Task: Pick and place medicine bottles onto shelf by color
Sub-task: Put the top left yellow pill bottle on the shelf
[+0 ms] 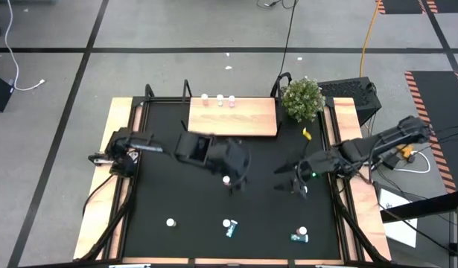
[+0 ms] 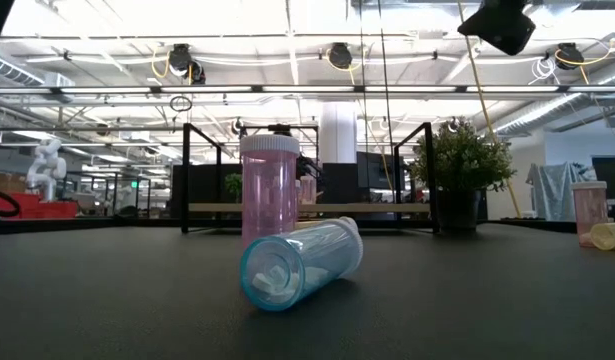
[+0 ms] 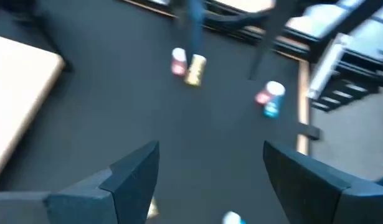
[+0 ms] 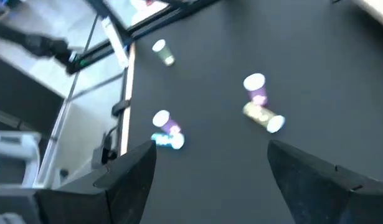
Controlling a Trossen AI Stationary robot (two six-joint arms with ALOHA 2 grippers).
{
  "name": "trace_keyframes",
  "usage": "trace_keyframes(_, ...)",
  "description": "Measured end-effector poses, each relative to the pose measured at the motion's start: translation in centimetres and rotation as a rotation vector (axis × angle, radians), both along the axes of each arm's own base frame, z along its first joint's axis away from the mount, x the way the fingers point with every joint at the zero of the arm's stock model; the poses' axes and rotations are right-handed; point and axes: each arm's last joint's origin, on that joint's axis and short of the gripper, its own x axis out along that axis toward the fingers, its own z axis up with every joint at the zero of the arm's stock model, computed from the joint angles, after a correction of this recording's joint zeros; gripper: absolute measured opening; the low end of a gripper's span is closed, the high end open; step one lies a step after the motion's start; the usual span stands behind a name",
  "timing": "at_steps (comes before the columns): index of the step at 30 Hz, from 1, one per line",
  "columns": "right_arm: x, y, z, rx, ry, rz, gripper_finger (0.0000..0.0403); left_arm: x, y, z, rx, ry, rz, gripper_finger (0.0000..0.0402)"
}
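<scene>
Overhead, both grippers, left gripper and right gripper, hang released above the black mat in a bright workshop.

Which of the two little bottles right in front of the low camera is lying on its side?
The teal-blue bottle lies on its side, its open-looking end toward the camera. The pink bottle right behind it stands upright with its white cap on top.

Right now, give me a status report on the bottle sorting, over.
Left gripper open above mid-mat, holding nothing. Right gripper open, empty, right of it. Three bottles on the shelf; others loose on the mat, one teal bottle tipped over. Nothing in the way.
</scene>
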Motion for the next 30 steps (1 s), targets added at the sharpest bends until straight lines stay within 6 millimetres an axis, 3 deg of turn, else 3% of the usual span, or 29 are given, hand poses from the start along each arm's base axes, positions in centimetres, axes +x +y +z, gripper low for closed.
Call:
trace_keyframes(5,1.1,2.0,-1.3,-0.053,0.028,0.095,0.0300,-0.8,-3.6,0.2,-0.045,-0.026,0.014,0.0285)
trace_keyframes(13,3.9,4.4,-3.6,-0.057,0.026,0.087,0.0300,-1.9,-6.6,0.1,-0.169,-0.003,0.092,0.0285)
trace_keyframes(22,4.8,6.9,-4.1,-0.166,-0.131,-0.077,0.0300,-5.8,-6.9,-2.1,-0.158,0.375,0.345,0.0284)
trace_keyframes(25,4.3,7.0,-4.5,-0.224,-0.109,-0.157,0.0300,-6.5,-6.4,-2.4,-0.129,0.451,0.418,0.0284)
trace_keyframes(30,3.7,6.1,-5.7,-0.172,0.014,-0.292,0.0300,-6.8,-6.1,-2.4,-0.097,0.455,0.466,0.0284)
